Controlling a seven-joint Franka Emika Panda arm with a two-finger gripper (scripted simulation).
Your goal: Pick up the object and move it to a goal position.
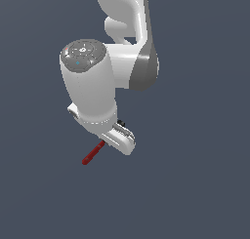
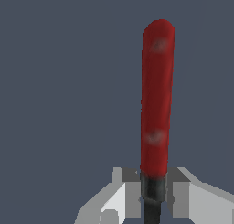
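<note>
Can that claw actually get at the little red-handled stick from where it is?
Probably yes. In the wrist view the claw already has a finger on each side of the red-handled stick, at its dark shaft, and nothing else lies near; whether the fingers actually press on it is unclear.

The floor [image 1: 205, 184] is just a flat, plain dark blue-grey surface, no markings or edges anywhere. The only thing near it is the tool [image 1: 93, 153], red handle sticking out, but I can't tell if it's actually resting on it.
</note>
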